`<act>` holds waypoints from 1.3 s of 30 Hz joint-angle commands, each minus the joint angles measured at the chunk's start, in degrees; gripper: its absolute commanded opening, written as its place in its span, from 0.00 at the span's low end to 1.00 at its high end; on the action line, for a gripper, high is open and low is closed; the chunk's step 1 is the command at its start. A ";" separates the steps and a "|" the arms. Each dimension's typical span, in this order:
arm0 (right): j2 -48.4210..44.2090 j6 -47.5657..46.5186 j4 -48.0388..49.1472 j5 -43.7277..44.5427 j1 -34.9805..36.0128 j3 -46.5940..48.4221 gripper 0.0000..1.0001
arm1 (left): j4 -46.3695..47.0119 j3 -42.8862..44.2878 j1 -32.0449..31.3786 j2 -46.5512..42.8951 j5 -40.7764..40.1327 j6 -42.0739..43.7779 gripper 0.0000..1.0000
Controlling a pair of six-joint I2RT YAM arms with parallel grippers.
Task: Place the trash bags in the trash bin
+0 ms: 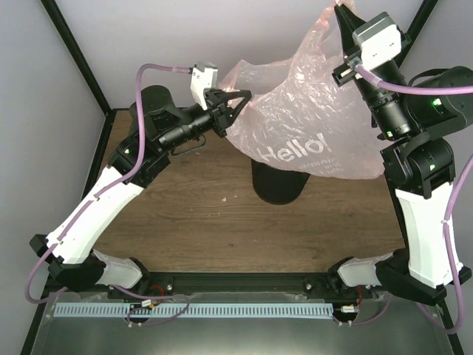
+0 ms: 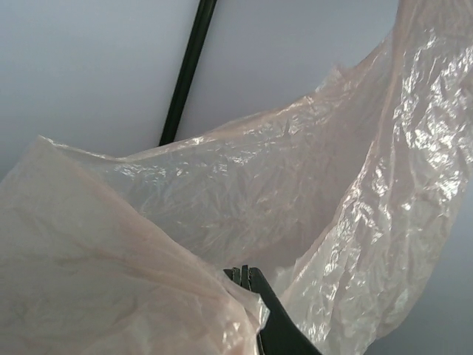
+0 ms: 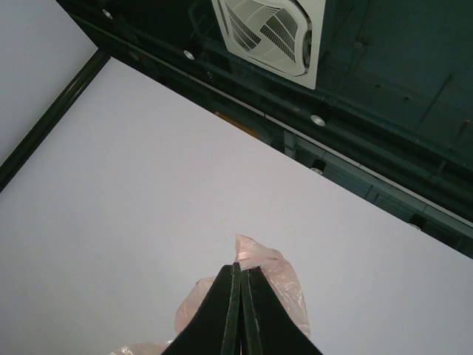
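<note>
A pale-pink crinkly trash bag [image 1: 307, 111] with white "Hello!" lettering hangs stretched in the air between both arms. My left gripper [image 1: 242, 95] is shut on the bag's left edge. High at the back right, my right gripper [image 1: 342, 6] is shut on the bag's top corner. The black trash bin [image 1: 278, 185] stands on the table right under the bag, its top hidden behind the plastic. In the left wrist view the bag [image 2: 244, 214] fills the frame around my shut left gripper [image 2: 245, 269]. A tuft of bag [image 3: 270, 277] pokes past my shut right gripper [image 3: 240, 265] in the right wrist view.
The wooden table [image 1: 192, 214] lies below, with a tiny pale scrap [image 1: 224, 199] left of the bin. Black frame posts [image 1: 77, 55] stand at the back corners, with pale walls behind them.
</note>
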 commanded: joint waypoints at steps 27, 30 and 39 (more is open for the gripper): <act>0.68 4.83 -4.15 3.93 -0.32 -11.22 0.21 | -4.97 -7.37 -0.06 -6.79 -19.18 12.43 0.04; 0.20 8.93 -11.74 3.96 -0.38 -10.85 0.47 | -5.67 -7.65 0.01 -6.85 -21.71 11.36 0.04; -4.23 19.80 -23.02 -17.68 -17.48 -19.82 0.85 | -6.02 -7.86 0.52 -5.24 -27.34 9.22 0.04</act>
